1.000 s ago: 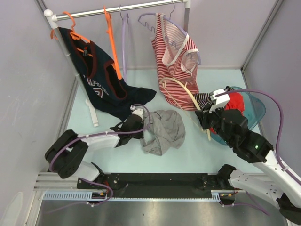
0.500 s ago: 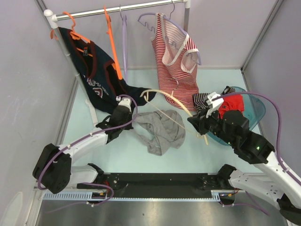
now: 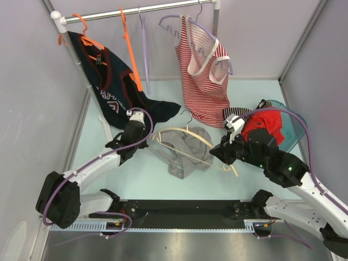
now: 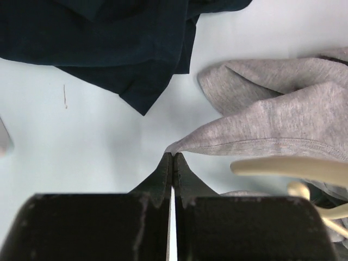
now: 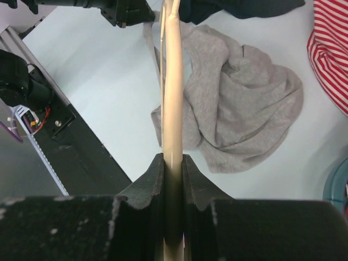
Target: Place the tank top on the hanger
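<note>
Hanger held over the tank top; threading is judged to be the step in hand.
Your left gripper [image 4: 173,157] is pinched shut on a hem edge of the tank top [image 3: 190,149], which lies bunched on the table [image 3: 136,176] between the arms, just beside the navy top [image 4: 109,43]. Your right gripper [image 5: 173,163] is clamped narrow on the hanger [image 5: 173,81], whose far end reaches over the grey fabric. Lift the hem to open a gap, then feed one hanger arm in slowly. The pinch looks shallow and may slip.
</note>
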You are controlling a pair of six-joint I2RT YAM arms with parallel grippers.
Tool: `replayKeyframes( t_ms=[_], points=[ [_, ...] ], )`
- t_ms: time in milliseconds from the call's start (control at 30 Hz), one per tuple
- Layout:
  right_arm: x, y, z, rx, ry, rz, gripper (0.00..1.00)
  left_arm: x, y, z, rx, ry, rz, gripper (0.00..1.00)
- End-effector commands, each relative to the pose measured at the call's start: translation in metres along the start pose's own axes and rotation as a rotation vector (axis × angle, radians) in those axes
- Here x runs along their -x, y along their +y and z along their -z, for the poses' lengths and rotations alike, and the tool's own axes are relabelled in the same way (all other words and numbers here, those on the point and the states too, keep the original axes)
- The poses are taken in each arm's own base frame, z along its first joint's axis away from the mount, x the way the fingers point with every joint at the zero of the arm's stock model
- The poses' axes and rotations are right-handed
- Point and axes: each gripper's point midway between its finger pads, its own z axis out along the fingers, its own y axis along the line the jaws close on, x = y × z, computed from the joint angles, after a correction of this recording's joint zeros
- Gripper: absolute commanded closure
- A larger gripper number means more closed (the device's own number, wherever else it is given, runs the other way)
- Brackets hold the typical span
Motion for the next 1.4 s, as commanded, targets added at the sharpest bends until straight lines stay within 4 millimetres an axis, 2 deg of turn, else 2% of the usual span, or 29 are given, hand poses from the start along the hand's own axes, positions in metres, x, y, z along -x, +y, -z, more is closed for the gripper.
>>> replayKeyframes(
  t_ms=[0, 300, 433, 500, 533, 600, 633, 700, 800, 933, 1033, 1133, 1300, 1367],
  points=[
    [0.014, 0.011, 0.003, 0.048, -0.052, -0.007, 1.00, 0.019, 0.003, 0.008, 0.007, -0.053, 0.016, 1.00],
    [-0.004, 0.006, -0.012, 0.032, 0.001, -0.006, 1.00, 0.035, -0.011, 0.029, -0.088, -0.089, 0.039, 1.00],
    [-0.004, 0.007, -0.022, 0.039, -0.006, 0.000, 1.00, 0.056, -0.029, 0.050, -0.193, -0.119, 0.029, 1.00],
    [-0.007, 0.005, -0.029, 0.024, -0.009, 0.000, 1.00, 0.059, -0.035, 0.057, -0.230, -0.112, 0.020, 1.00],
    [0.001, 0.006, -0.032, 0.029, -0.050, -0.005, 1.00, 0.068, -0.041, 0.066, -0.267, -0.128, 0.013, 1.00],
    [-0.005, 0.007, -0.040, 0.034, -0.061, -0.010, 1.00, 0.071, -0.045, 0.075, -0.295, -0.123, 0.001, 1.00],
    [0.004, 0.012, -0.044, 0.055, -0.111, -0.017, 1.00, 0.080, -0.050, 0.083, -0.321, -0.140, -0.005, 1.00],
    [0.000, 0.017, -0.051, 0.074, -0.126, -0.023, 1.00, 0.085, -0.057, 0.097, -0.378, -0.140, -0.014, 1.00],
    [0.012, 0.025, -0.059, 0.095, -0.184, -0.019, 1.00, 0.101, -0.069, 0.122, -0.457, -0.178, -0.018, 1.00],
    [0.017, 0.027, -0.070, 0.084, -0.195, -0.011, 1.00, 0.123, -0.087, 0.152, -0.562, -0.220, -0.044, 1.00],
    [0.022, 0.030, -0.072, 0.087, -0.212, -0.011, 1.00, 0.127, -0.100, 0.164, -0.618, -0.218, -0.085, 1.00],
    [0.026, 0.028, -0.069, 0.068, -0.229, -0.016, 1.00, 0.120, -0.099, 0.163, -0.605, -0.201, -0.112, 1.00],
    [0.035, 0.027, -0.053, 0.066, -0.274, -0.024, 1.00, 0.097, -0.067, 0.138, -0.436, -0.162, -0.163, 0.98],
    [0.036, 0.027, -0.050, 0.068, -0.281, -0.025, 1.00, 0.091, -0.068, 0.138, -0.450, -0.152, -0.185, 0.81]
  ],
)
